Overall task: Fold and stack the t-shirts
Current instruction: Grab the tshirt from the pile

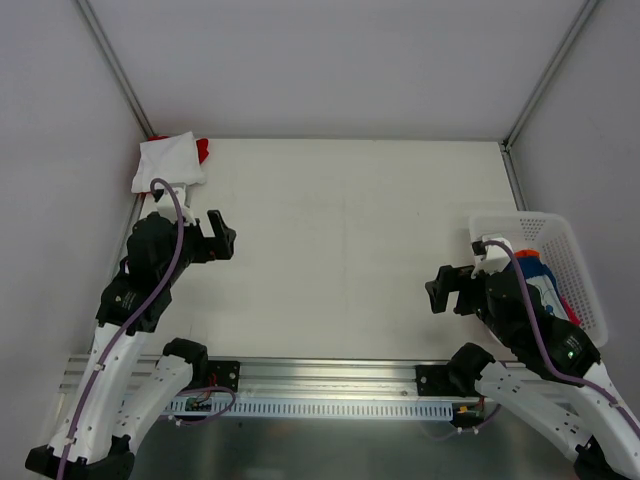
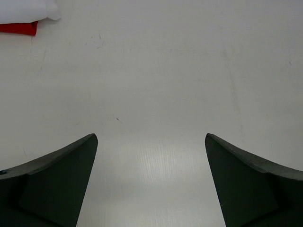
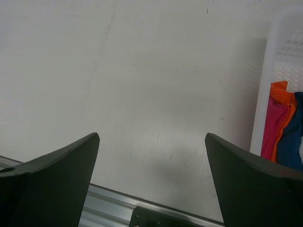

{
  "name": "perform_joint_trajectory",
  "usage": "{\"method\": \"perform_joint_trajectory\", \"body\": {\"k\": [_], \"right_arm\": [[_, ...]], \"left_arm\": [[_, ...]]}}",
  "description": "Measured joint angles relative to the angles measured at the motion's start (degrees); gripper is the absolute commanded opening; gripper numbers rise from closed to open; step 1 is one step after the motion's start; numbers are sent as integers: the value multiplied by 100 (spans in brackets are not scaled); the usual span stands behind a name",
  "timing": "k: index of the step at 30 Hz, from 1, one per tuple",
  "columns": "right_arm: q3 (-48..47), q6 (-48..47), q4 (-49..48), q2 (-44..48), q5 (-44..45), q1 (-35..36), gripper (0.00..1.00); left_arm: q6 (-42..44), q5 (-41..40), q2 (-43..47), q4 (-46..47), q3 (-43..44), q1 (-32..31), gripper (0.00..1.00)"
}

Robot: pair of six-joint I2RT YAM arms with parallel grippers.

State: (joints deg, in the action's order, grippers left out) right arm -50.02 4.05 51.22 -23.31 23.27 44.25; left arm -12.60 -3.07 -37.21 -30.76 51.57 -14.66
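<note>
White lattice basket (image 1: 578,262) at right edge of pale counter (image 1: 350,230); aluminium rail (image 1: 330,372) along near edge.

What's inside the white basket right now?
The basket holds a magenta t-shirt, an orange t-shirt and a navy t-shirt, bunched together. The right arm covers much of it from above; anything beneath them is hidden.

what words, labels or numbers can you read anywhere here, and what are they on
None can be read in any view.
white t-shirt and red t-shirt: plain, no print showing.
orange t-shirt, magenta t-shirt and navy t-shirt in the basket: no lettering showing.
small electronics board by the rail: too small to read.
</note>
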Motion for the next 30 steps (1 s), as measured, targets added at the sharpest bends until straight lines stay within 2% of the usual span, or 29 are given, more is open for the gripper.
{"method": "perform_joint_trajectory", "body": {"k": [14, 15, 18, 20, 22, 26, 28, 30], "right_arm": [[20, 2, -31, -59, -120, 15, 99], [24, 9, -63, -85, -289, 15, 100], [13, 2, -391, -404, -1770, 15, 100], [-61, 44, -522, -721, -2286, 33, 100], [-553, 181, -35, -1217, -1786, 57, 100], [-1871, 839, 1226, -2262, 540, 4, 100], [-2177, 1176, 1554, -2645, 1504, -153, 100], [-2168, 1266, 1794, -2828, 1937, -387, 99]], "left_arm": [[24, 437, -227, 2, -2, 0, 99], [33, 616, -223, 11, -9, 0, 99], [72, 1467, -221, 162, -92, 0, 99], [105, 1917, -229, 219, -133, 0, 99], [131, 2133, -243, 262, -184, 0, 99], [146, 2151, -162, 275, -269, 0, 99], [151, 2153, -92, 282, -278, 0, 99], [151, 2157, -55, 306, -278, 0, 99]]}}
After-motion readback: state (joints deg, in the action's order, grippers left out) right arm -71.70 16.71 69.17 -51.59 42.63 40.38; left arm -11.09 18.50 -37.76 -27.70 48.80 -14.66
